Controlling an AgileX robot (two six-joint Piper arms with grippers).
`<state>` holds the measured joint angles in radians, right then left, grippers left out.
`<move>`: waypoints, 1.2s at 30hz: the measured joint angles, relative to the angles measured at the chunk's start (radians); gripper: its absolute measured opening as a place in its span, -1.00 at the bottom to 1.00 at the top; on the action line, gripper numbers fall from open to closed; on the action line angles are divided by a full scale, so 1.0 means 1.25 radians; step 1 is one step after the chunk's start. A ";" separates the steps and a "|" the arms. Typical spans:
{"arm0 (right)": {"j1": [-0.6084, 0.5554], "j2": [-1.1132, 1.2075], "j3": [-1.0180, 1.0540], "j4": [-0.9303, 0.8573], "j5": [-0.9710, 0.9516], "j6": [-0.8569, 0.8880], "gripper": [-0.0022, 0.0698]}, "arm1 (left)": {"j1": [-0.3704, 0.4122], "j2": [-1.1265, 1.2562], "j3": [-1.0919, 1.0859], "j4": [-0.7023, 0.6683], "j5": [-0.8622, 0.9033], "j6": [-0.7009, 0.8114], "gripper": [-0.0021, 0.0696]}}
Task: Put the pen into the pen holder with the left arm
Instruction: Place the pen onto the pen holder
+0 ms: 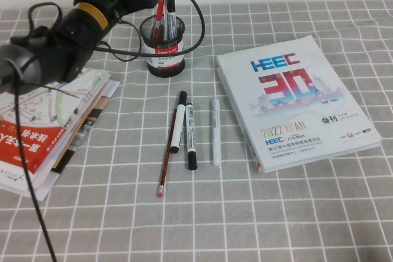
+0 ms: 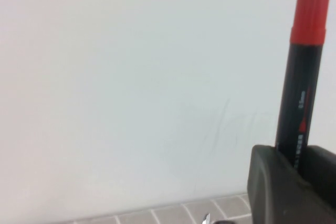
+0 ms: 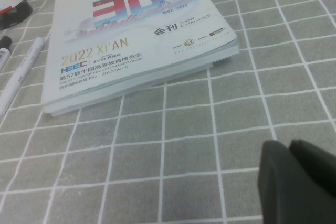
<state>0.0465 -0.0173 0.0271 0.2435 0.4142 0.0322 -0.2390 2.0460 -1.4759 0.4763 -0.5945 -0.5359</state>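
Above the pen holder (image 1: 166,47), the pen (image 2: 302,72) is held tight by the left gripper (image 2: 294,182). Low over the table, the right gripper (image 3: 299,182) is seen; its jaws cannot be told.

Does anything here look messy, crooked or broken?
Nothing looks broken or spilled. The booklets on the left lie in an untidy, fanned stack. The pencil and three markers lie loose in a row. The left gripper, above the pen holder, grips the pen. The right gripper hangs over the cloth near the HEEC catalogue.
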 joint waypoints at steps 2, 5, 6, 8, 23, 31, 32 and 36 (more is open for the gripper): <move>0.000 0.000 0.000 0.000 0.000 0.000 -0.98 | 0.000 0.028 -0.025 0.002 0.006 -0.006 -0.78; 0.000 0.000 0.000 0.000 0.000 0.000 -0.98 | 0.000 0.064 -0.036 0.004 0.014 -0.008 -0.78; 0.000 0.000 0.000 0.000 0.000 0.000 -0.98 | 0.000 0.071 -0.037 0.005 0.016 -0.008 -0.78; 0.000 0.000 0.000 0.000 0.000 0.000 -0.98 | 0.000 0.087 -0.037 0.008 0.021 -0.008 -0.78; 0.000 0.000 0.000 0.000 0.000 0.000 -0.98 | 0.000 0.130 -0.038 0.022 0.029 0.025 -0.78; 0.000 0.000 0.000 0.000 0.000 0.000 -0.98 | 0.000 0.130 -0.038 0.022 0.064 0.033 -0.50; 0.000 0.000 0.000 0.000 0.000 0.000 -0.98 | 0.000 0.130 -0.038 0.022 0.064 0.035 -0.40; 0.000 0.000 0.000 0.000 0.000 0.000 -0.98 | 0.000 0.130 -0.038 0.022 0.064 0.037 -0.14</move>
<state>0.0465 -0.0173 0.0271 0.2435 0.4142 0.0322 -0.2390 2.2086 -1.5236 0.5040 -0.5140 -0.4899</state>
